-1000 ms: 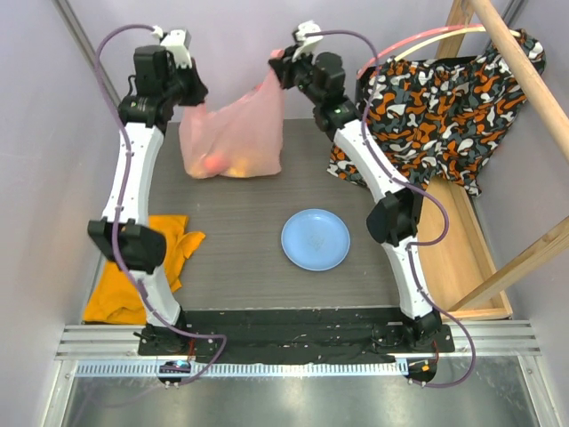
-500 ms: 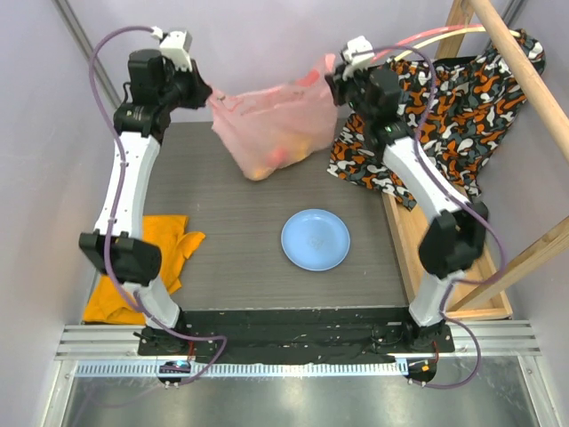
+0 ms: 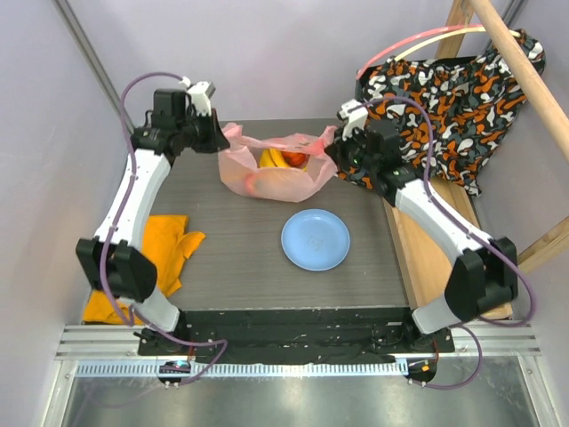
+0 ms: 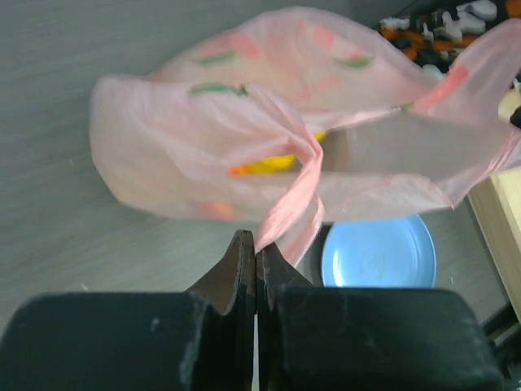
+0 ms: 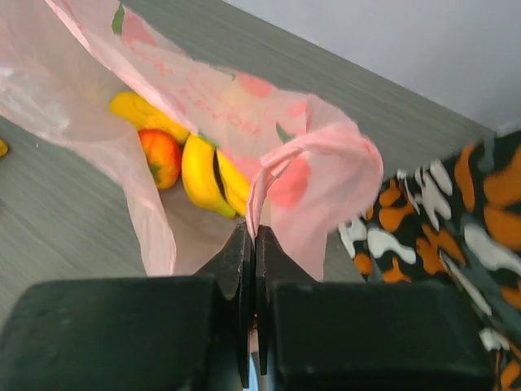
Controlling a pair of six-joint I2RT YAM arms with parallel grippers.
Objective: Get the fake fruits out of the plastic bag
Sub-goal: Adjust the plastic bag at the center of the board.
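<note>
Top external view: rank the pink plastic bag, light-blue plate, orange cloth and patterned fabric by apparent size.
Largest: orange-black-white patterned fabric.
Next, unranked: translucent pink plastic bag and crumpled orange cloth look alike, and the left arm hides part of the cloth.
Smallest: round light-blue plate.

fake fruits (image 3: 283, 160) inside open plastic bag (image 3: 265, 184)

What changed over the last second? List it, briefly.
Both arms came down, lowering the thin translucent pink plastic bag from hanging high at the back onto the table, its mouth now open upward with the glossy fake fruits showing. Left gripper and right gripper stay shut on it. Round light-blue plate, orange cloth, patterned fabric: unmoved.
</note>
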